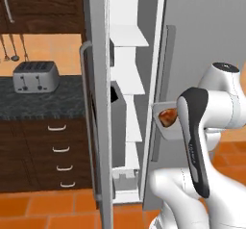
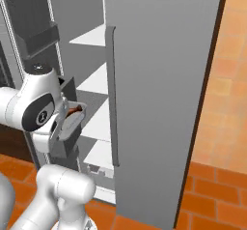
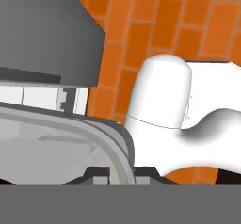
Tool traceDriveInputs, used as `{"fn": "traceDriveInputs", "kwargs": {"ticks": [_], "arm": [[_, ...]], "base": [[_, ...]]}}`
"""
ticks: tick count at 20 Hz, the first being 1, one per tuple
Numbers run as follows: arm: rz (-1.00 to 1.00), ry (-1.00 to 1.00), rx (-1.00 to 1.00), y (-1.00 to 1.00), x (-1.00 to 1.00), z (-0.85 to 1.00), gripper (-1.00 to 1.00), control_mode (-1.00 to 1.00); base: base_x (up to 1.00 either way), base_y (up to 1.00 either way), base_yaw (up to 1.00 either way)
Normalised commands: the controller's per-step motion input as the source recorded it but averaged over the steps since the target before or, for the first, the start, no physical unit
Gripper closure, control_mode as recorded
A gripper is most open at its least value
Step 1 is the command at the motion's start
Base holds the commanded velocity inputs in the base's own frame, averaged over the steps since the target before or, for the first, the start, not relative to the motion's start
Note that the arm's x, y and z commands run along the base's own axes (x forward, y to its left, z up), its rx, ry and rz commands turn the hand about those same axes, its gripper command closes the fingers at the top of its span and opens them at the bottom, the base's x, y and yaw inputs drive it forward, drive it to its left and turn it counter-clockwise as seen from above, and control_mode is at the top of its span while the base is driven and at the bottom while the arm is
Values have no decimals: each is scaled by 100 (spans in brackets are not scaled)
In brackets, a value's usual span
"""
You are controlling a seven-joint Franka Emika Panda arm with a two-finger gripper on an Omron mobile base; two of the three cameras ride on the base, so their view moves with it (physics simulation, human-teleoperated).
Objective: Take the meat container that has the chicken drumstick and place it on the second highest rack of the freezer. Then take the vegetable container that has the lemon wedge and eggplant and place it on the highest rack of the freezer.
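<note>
Your claw (image 3: 120, 178) is closed down tight on the rim of the meat container (image 1: 165, 118), a grey tray whose curved edge runs right between the fingertips in the hand view. In the left base view you can see the container held in the air at the freezer's (image 1: 192, 40) open front, tilted, with the chicken drumstick (image 1: 167, 116) lying in it, reddish-brown and glossy. From the right base view the container (image 2: 72, 120) hangs just outside the white shelves, about level with the third shelf down; the second highest rack (image 2: 96, 81) sits above it. A toaster (image 1: 35, 76) stands on the dark counter (image 1: 43, 105) to the left of the freezer door.
</note>
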Motion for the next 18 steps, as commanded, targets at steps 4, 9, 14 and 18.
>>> {"fn": "traceDriveInputs", "kwargs": {"ticks": [4,9,14,18], "arm": [[0,0,0,0,0,0,100,100],[0,0,0,0,0,0,100,100],[0,0,0,0,0,0,100,100],[0,0,0,0,0,0,100,100]], "base": [[24,-24,26],[51,-18,3],[60,-9,0],[59,0,0]]}}
